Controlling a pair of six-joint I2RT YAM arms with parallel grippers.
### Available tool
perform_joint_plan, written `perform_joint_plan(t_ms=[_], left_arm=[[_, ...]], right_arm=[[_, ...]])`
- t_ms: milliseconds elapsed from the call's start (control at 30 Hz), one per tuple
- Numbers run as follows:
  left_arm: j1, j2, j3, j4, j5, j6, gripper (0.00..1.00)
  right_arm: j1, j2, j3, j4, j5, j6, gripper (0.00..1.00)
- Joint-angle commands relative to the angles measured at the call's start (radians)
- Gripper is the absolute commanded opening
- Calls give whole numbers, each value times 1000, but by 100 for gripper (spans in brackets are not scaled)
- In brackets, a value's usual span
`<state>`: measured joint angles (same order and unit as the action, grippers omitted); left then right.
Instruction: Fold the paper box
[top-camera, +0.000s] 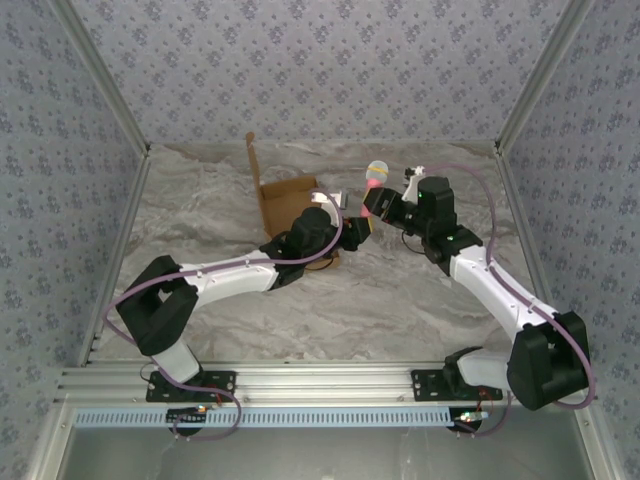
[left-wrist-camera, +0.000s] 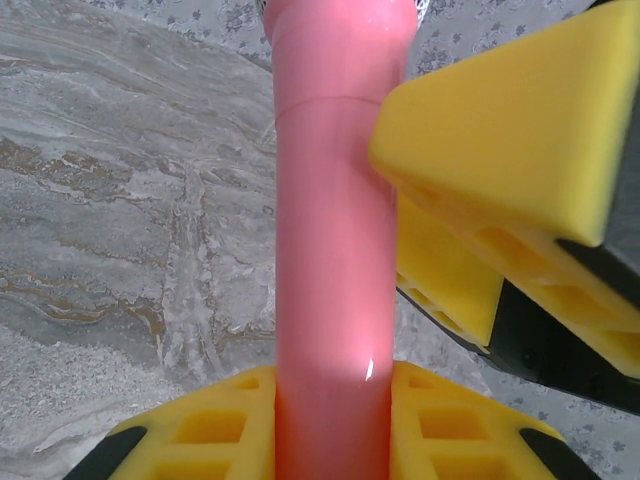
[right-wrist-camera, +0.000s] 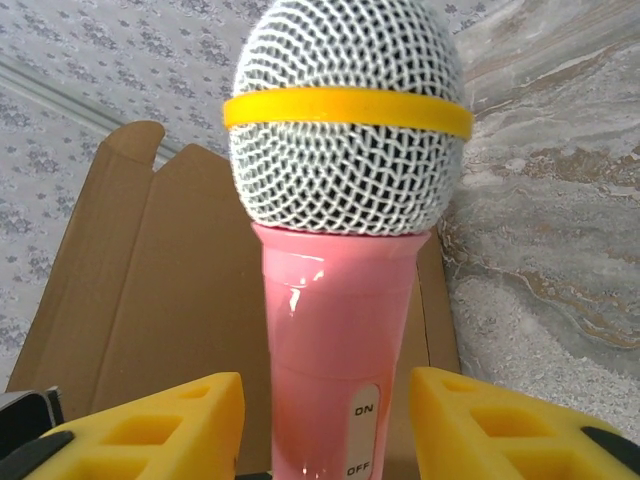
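Note:
The paper box (top-camera: 288, 203) is brown cardboard standing partly open at the back middle of the table, one flap sticking up; it also rises behind the microphone (right-wrist-camera: 150, 290). A pink toy microphone (top-camera: 375, 195) with a mesh head and yellow band is held up to the right of the box. My left gripper (left-wrist-camera: 333, 400) is shut on its pink handle (left-wrist-camera: 335, 250). My right gripper (right-wrist-camera: 330, 420) straddles the upper handle (right-wrist-camera: 340, 300) just below the head, its yellow fingers (right-wrist-camera: 160, 430) a small gap away on each side. Both right fingers show beside the handle.
Patterned walls (top-camera: 320, 60) close in the marble-look table (top-camera: 330, 310) at the back and both sides. A metal rail (top-camera: 320, 385) with both arm bases runs along the near edge. The left arm (top-camera: 230, 275) stretches across the table's middle.

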<state>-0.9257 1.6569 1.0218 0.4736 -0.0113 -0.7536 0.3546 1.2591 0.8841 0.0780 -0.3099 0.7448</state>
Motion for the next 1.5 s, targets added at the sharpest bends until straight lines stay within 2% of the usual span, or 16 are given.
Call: perform_joint_plan(t_ms=[0, 333, 500, 633, 733, 800, 900, 1067, 1200, 1367, 1467], left_arm=[[-6, -41, -9, 65, 14, -8, 14], [-6, -36, -16, 76, 25, -20, 14], [-5, -27, -14, 75, 30, -22, 17], [-3, -26, -12, 62, 30, -18, 26], [1, -33, -10, 37, 31, -3, 41], [5, -42, 1, -2, 36, 21, 51], [14, -63, 46, -104, 56, 87, 59], [48, -135, 139, -297, 83, 232, 61], [91, -189, 246, -468, 124, 334, 62], [184, -273, 304, -598, 126, 365, 62], [260, -345, 296, -651, 104, 368, 62]], right_arm=[[13, 16, 4, 15, 21, -7, 45], [20, 27, 2, 49, 48, -14, 35], [20, 29, 16, 27, 70, -31, 30], [16, 29, 28, -8, 102, -57, 29], [7, 29, 41, -42, 136, -85, 29], [-3, 29, 50, -68, 159, -104, 29], [-13, 38, 74, -121, 201, -156, 28], [-14, 96, 121, -174, 182, -204, 28], [22, 185, 182, -195, 131, -223, 28], [110, 342, 298, -232, 64, -244, 28], [167, 450, 423, -291, 47, -276, 27]])
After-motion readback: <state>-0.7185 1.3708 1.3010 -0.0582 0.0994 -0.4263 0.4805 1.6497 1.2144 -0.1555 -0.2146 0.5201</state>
